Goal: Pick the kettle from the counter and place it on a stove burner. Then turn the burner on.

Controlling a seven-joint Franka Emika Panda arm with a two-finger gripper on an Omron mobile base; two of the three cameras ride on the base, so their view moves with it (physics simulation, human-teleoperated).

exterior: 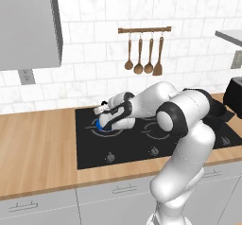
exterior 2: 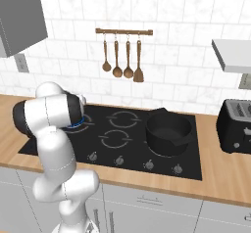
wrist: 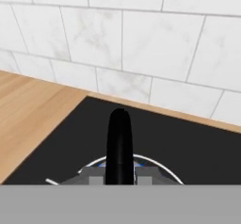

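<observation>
Flat black glass cooktop (exterior: 90, 158) set in light-brown wooden counter (exterior: 38, 148). Small bright-blue kettle (exterior: 101, 125) seated on grey ring burner (exterior: 94, 130), centre-left of frame. Gripper (exterior: 105, 119) shut on kettle's thin black arched handle (wrist: 119, 143). Risk judged: kettle dragged off ring if hand raised before release.

From my station I take the big black pot (exterior 2: 168, 131) as the landmark: it sits at the right side of the black cooktop (exterior 2: 127, 149). Just right of the pot, past the glass edge, I see a black toaster (exterior 2: 238, 125) by the tiled wall (exterior 2: 186, 41). Up and left of the pot a wooden rail (exterior 2: 124, 32) carries four wooden utensils (exterior 2: 122, 60). Below the pot I count a row of knobs (exterior 2: 147, 165) along the cooktop's front. Far left of the pot hangs a grey wall cabinet (exterior: 29, 25).
</observation>
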